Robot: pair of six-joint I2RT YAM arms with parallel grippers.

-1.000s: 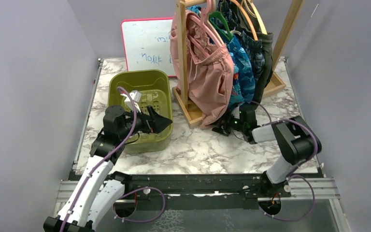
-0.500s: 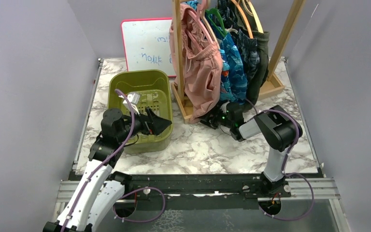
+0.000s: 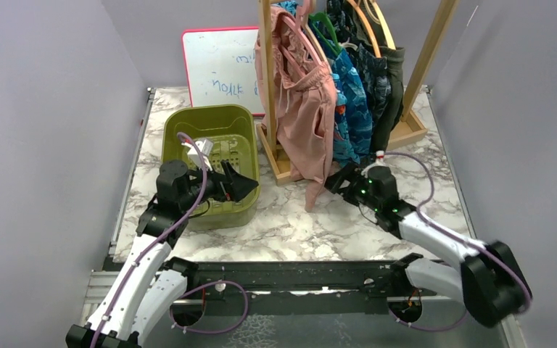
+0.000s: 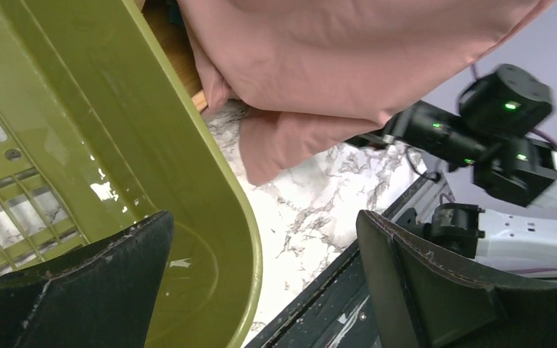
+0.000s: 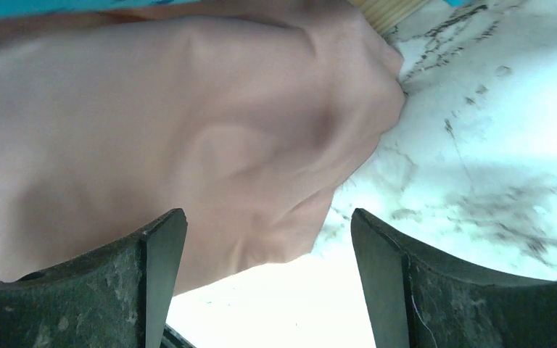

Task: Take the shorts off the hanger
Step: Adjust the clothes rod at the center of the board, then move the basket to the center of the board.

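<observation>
The dusty pink shorts [image 3: 303, 109] hang on a pink hanger [image 3: 312, 38] at the front of the wooden rack [image 3: 270, 87], with one leg drooping to the marble. Behind them hang bright blue print shorts [image 3: 349, 101], dark navy shorts [image 3: 377, 76] and olive shorts [image 3: 400, 69]. My right gripper [image 3: 333, 183] is open, low beside the pink leg hem. In the right wrist view the pink shorts [image 5: 188, 130] lie just beyond the open right gripper [image 5: 268, 225], with nothing between the fingers. My left gripper [image 3: 250, 186] is open and empty over the bin's near right corner; the left wrist view shows that gripper [image 4: 265, 225] below the pink shorts [image 4: 348, 58].
An olive-green plastic bin [image 3: 203, 110] stands left of the rack with nothing seen inside; it fills the left part of the left wrist view. A red-framed whiteboard [image 3: 221, 69] leans at the back. Grey walls close both sides.
My right arm has swung its elbow down and to the right, and its gripper has opened wider beside the pink shorts. A pink leg now droops lower onto the table. The left arm has barely moved.
</observation>
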